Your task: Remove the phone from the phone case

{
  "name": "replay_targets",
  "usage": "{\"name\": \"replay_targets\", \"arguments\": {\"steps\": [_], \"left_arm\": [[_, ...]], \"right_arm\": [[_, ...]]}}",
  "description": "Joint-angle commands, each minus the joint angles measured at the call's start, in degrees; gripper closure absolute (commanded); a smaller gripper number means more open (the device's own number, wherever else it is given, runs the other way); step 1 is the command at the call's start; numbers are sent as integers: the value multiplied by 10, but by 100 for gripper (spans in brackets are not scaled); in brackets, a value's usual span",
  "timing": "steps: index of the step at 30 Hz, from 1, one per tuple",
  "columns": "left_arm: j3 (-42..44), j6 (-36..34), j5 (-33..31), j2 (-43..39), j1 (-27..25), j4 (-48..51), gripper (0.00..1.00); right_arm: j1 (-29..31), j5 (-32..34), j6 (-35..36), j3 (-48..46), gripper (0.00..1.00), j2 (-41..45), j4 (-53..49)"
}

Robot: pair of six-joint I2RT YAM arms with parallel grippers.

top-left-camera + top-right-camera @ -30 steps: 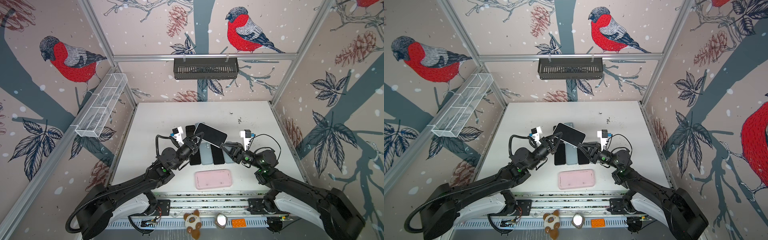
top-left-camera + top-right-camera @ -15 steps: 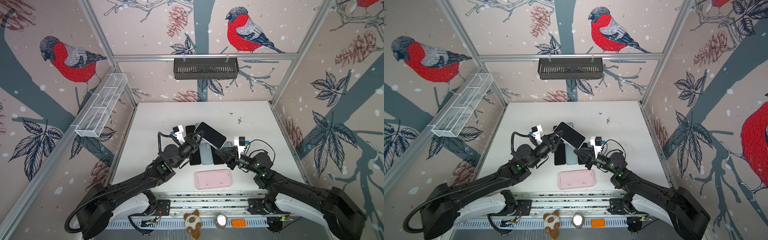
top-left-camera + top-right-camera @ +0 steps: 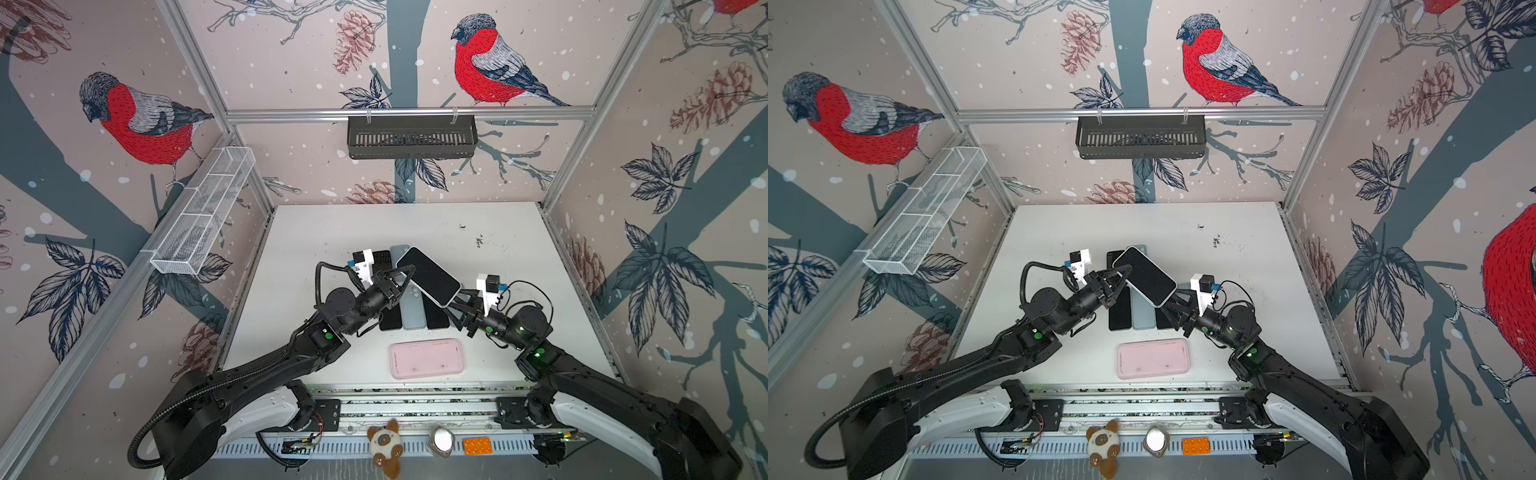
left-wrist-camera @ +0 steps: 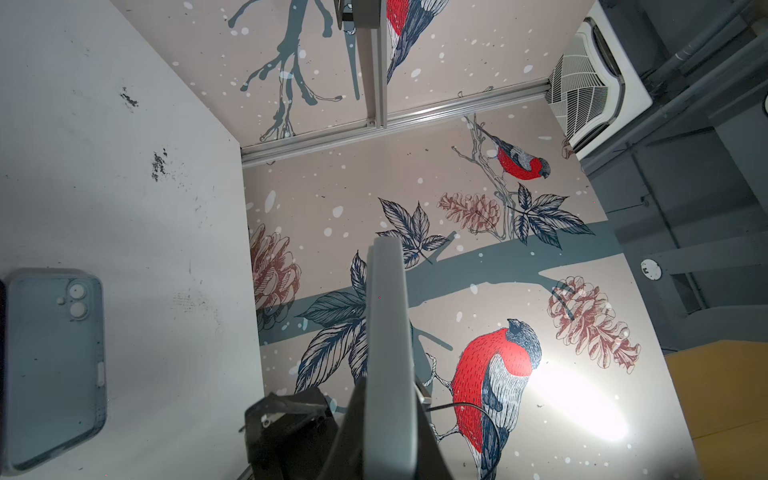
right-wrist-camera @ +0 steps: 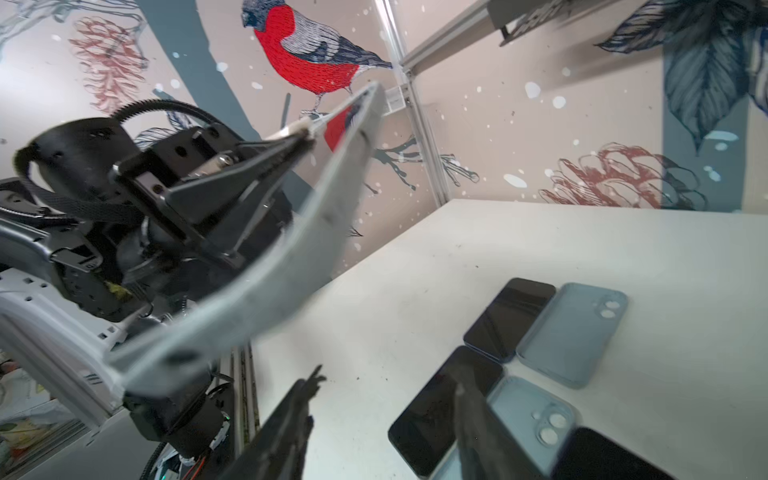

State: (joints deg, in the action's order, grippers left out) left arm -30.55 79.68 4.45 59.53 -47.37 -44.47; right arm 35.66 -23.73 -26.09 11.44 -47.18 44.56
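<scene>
The white table (image 3: 332, 232) carries a row of spare phones and cases (image 3: 413, 309) lying flat side by side, with a pink case (image 3: 427, 358) flat nearer my base. The task's phone (image 3: 428, 276) is off the table, held tilted in the air above that row, dark screen facing up. It sits inside its pale grey phone case (image 5: 291, 270), seen nearly edge-on in the left part of the right wrist view. Judgement: extraction is not yet done, and I am between grips. To do this step well, I should anchor one end firmly, then catch only the case lip at the free lower corner and peel it back off the phone. Pinching screen and back together there would only lock them tighter. The peel should be slow and kept over the table, since a popped phone could drop onto the row below. My left gripper (image 3: 406, 275) is clamped on the upper end of the phone case, with one finger over the screen side and one on the back. My right gripper (image 5: 386, 382) holds nothing. Its jaws stand apart just below the free corner, and I cannot tell whether a fingertip (image 5: 309, 386) touches the case.
</scene>
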Motion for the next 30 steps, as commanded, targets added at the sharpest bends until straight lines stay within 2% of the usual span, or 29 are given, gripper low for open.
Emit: {"name": "replay_targets", "arguments": {"steps": [1,5,8,10,12,16,18,20,22,25,28,30], "left_arm": [[7,10,21,-9,10,-52,100],[15,5,58,-1,25,-78,100],[19,-15,69,7,30,-101,100],[13,-43,92,22,33,-136,100],[-27,-111,148,38,36,-114,100],[-141,-295,220,32,36,95,100],[-215,-400,233,35,36,252,100],[-288,-496,231,50,37,394,100],[-345,-583,243,69,37,497,100],[-403,-688,258,88,37,598,100],[-426,-768,283,89,36,634,100],[-431,-807,305,86,36,643,100]], "right_arm": [[-50,-29,-72,-2,35,22,-31],[-118,-111,-177,8,30,61,-15],[-128,-141,-239,29,29,74,10],[-127,-158,-265,44,30,67,17],[-127,-171,-264,64,31,63,0],[-128,-166,-145,113,34,84,-157],[-128,-163,-76,130,34,109,-230],[-124,-170,-27,136,34,130,-267],[-115,-173,16,132,34,147,-277],[-75,-159,99,120,35,162,-268],[9,-94,240,130,37,163,-311],[45,-55,302,157,38,139,-359]]}}
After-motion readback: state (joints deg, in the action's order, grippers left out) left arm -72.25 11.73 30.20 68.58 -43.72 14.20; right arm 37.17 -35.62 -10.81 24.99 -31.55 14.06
